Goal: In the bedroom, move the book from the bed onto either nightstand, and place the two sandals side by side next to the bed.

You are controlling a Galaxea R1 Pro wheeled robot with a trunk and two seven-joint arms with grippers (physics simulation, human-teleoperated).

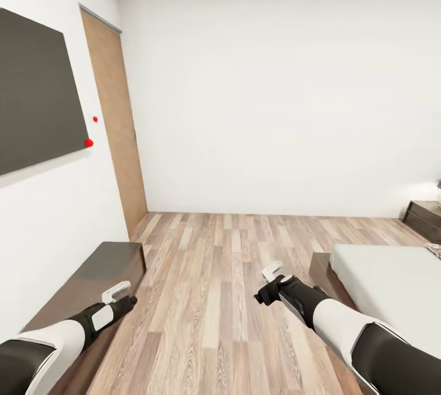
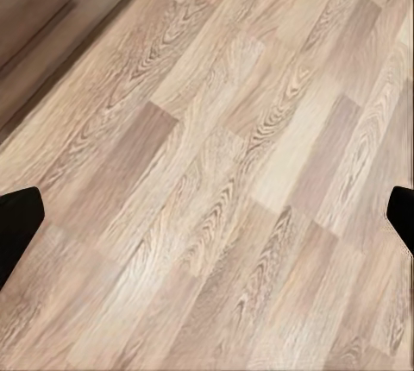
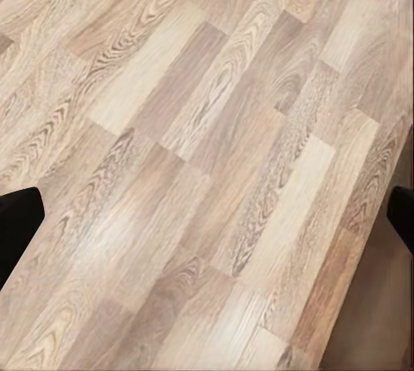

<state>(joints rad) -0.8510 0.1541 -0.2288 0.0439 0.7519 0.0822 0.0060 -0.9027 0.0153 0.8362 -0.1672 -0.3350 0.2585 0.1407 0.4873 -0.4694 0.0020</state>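
Fingers first, head view: the left gripper (image 1: 124,297) and right gripper (image 1: 269,285) both ride low and forward over the wood floor (image 1: 220,272) with nothing in them, tucked for travel, I'd judge; from up here I can't tell how wide either stands. The bed (image 1: 392,285) lies just to the right of the right gripper, mattress bare on the part in view, and a nightstand (image 1: 424,216) sits beyond the bed at its far end. No book or sandals in sight. A long dark bench (image 1: 92,285) runs under the left arm, along the wall.

Left wrist view: dark fingertips (image 2: 19,224) at opposite edges, spread wide, released, planks between.

Right wrist view: same story, fingertips (image 3: 17,220) parted wide over floor, gripping nothing.
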